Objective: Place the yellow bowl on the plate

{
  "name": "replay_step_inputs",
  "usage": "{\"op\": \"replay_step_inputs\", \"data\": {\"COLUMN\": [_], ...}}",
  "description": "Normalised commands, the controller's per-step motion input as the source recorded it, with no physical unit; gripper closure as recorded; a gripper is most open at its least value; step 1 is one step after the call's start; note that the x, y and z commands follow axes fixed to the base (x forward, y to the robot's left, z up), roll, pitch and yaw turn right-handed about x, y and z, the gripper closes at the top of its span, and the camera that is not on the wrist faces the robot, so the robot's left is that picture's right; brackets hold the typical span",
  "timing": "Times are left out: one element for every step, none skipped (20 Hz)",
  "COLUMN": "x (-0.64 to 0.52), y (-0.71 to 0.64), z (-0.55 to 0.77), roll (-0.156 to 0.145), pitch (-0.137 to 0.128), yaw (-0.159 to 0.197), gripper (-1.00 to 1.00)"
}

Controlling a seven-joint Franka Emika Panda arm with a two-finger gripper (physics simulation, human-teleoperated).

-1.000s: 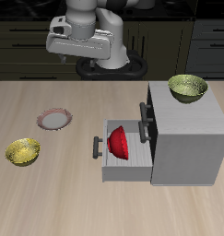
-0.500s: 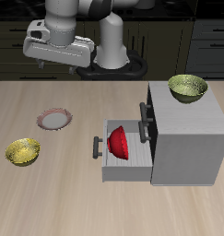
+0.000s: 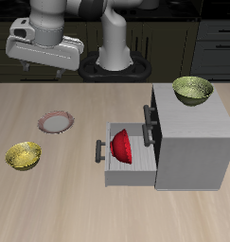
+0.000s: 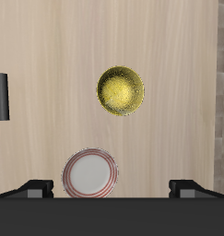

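The yellow bowl [image 3: 23, 155] sits upright on the wooden table toward its left side, and the wrist view shows its speckled inside [image 4: 121, 90]. The plate [image 3: 56, 122], with a reddish-brown rim and pale centre, lies a little farther back beside it and is empty [image 4: 90, 174]. My gripper [image 3: 48, 68] hangs high above the table, over the area behind the plate. Its fingers [image 4: 35, 187] stand wide apart with nothing between them. It is open and touches neither object.
A grey cabinet [image 3: 192, 142] stands on the other side of the table with an olive yellow-green bowl [image 3: 193, 89] on top. Its drawer is pulled out and holds a red bowl [image 3: 123, 146]. The drawer handle [image 4: 1, 97] shows at the wrist view's edge.
The arm has swung sideways, away from the cabinet and toward the side where the plate and yellow bowl lie. Bowls, plate and drawer have not moved.
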Motion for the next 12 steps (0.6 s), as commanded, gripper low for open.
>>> {"op": "replay_step_inputs", "data": {"x": [0.35,0.37,0.26,0.49,0.27,0.38,0.46,0.30,0.32,0.37,0.27,0.48], "y": [-0.09,-0.15,-0.08,0.00,-0.19,-0.09,0.01,-0.09,-0.07,-0.03,-0.01,0.10], "z": [0.12,0.07,0.14,0.04,0.06,0.09,-0.01,0.15,0.16,0.06,0.07,0.08], "roll": [0.079,-0.013,-0.033,0.085,-0.053,0.015,0.136,-0.024,-0.039,0.090,0.041,0.148], "pitch": [-0.015,0.009,-0.073,-0.032,0.008,-0.059,0.013,-0.107,-0.134,0.012,-0.031,-0.037], "yaw": [0.017,0.047,0.031,0.091,-0.024,0.034,0.037,0.077,0.087,0.039,-0.010,0.141], "gripper": [-1.00,-1.00,-1.00,-1.00,-1.00,-1.00,-1.00,-1.00,-1.00,-1.00,-1.00,-1.00]}}
